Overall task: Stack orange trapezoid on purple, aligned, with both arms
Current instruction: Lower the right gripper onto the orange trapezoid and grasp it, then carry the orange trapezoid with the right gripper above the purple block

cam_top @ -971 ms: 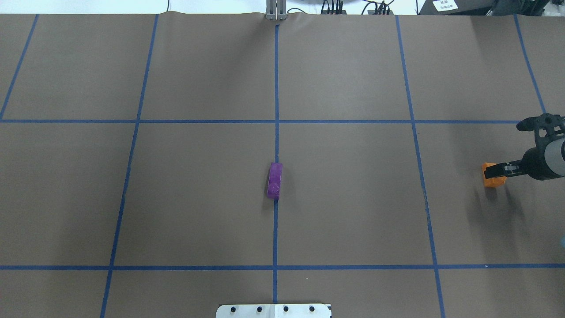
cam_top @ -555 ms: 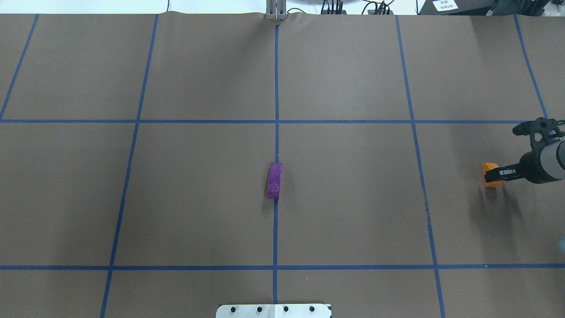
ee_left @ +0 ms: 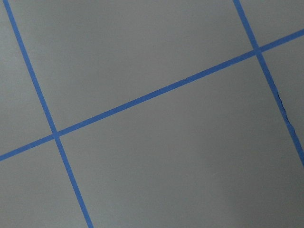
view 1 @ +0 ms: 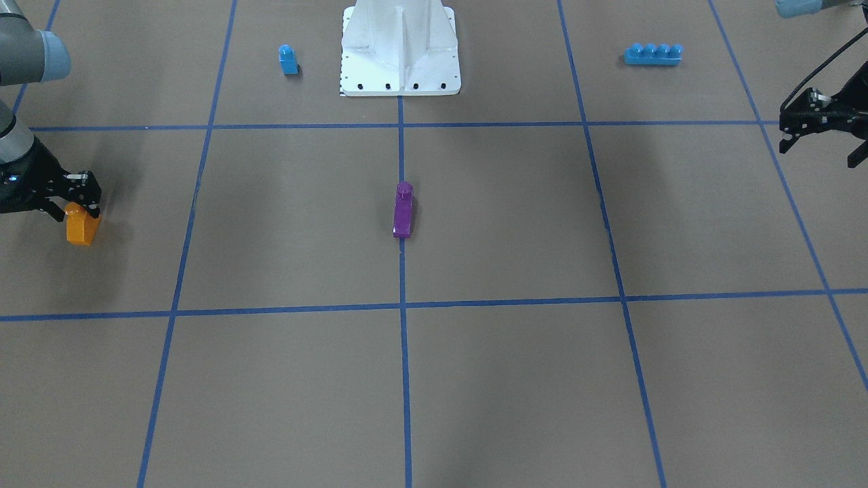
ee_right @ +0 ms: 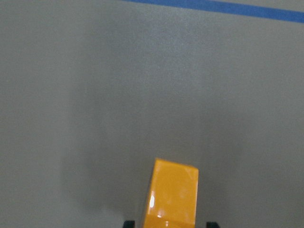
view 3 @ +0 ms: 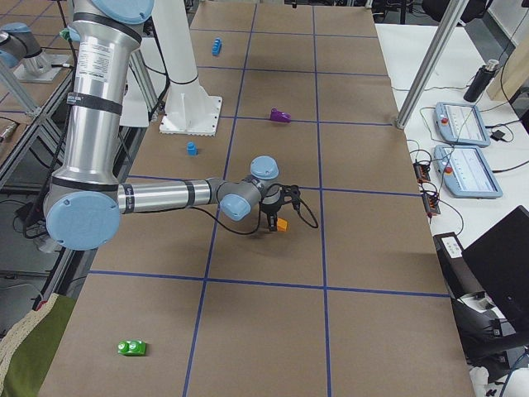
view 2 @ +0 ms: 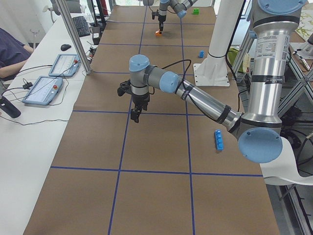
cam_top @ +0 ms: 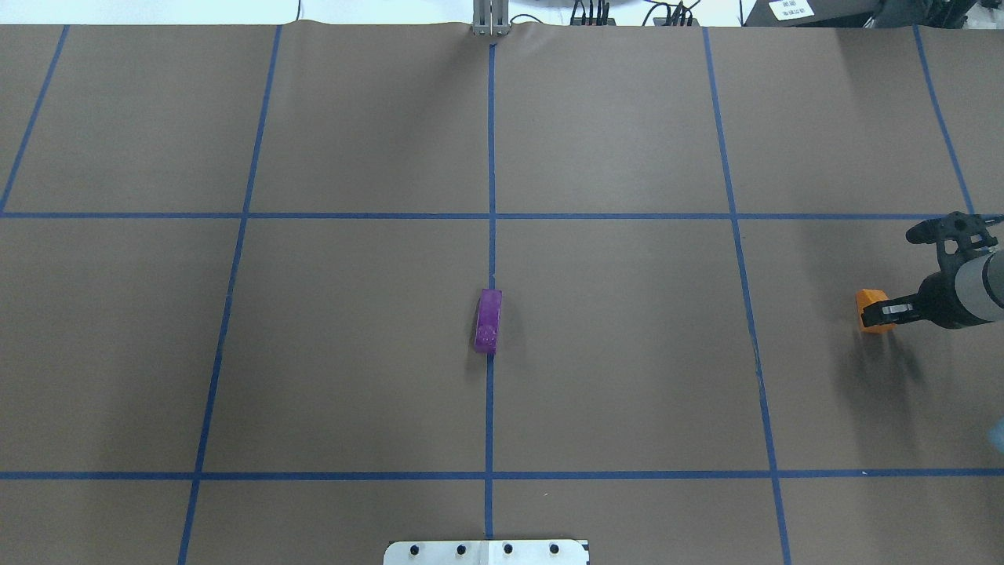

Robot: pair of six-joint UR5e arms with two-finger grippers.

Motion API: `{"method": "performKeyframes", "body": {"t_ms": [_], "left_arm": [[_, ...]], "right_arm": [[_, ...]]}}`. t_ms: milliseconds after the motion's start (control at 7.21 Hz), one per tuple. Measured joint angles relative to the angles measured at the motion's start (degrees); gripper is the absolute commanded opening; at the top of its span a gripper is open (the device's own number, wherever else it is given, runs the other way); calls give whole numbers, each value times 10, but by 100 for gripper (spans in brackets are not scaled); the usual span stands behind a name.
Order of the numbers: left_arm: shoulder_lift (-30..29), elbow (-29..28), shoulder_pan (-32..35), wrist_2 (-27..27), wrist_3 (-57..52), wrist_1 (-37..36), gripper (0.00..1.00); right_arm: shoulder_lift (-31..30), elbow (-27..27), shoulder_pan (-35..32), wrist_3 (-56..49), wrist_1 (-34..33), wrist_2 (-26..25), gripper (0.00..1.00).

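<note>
right gripper (view 1: 76, 203) around glossy orange trapezoid (view 1: 81, 227)

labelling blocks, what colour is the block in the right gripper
Orange; the orange trapezoid shows best in the right wrist-mounted view.

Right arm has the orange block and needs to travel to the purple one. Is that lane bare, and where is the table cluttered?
Bare brown paper lies all the way between the orange trapezoid in the right gripper and the purple block. The squares on the operators' side of the purple block are bare too. Clutter sits near the white pedestal: a small blue block and a long blue brick.
</note>
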State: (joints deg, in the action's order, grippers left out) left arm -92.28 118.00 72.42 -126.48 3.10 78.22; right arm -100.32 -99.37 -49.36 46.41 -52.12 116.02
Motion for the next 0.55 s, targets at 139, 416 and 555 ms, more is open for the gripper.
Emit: {"method": "performKeyframes", "body": {"t_ms": [139, 416, 555], "left_arm": [[0, 0, 0, 0, 0, 0, 100], [0, 0, 0, 0, 0, 0, 100], [0, 0, 0, 0, 0, 0, 100]], "right_arm": [[4, 1, 1, 0, 0, 0, 0], [13, 1, 3, -1, 0, 0, 0], [21, -1, 4, -1, -1, 2, 0]]}}
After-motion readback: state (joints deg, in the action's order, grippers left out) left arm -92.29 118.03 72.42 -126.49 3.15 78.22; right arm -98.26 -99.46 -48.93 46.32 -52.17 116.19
